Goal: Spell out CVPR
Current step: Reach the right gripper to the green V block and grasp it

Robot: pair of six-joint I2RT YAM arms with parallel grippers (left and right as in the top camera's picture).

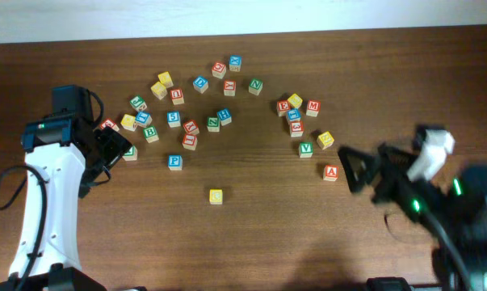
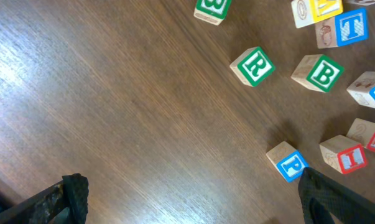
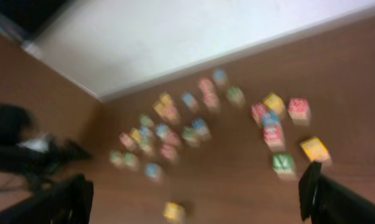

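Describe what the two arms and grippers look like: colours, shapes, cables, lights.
The left arm has a long white shell, black joints, a green light near the wrist and a black cable looping beside it. The right arm is mostly black, with a white wrist piece and green lights. The left gripper and right gripper are black with tapered fingers.

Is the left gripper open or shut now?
Open. The left gripper has its fingers far apart in the wrist view, only bare table between them.
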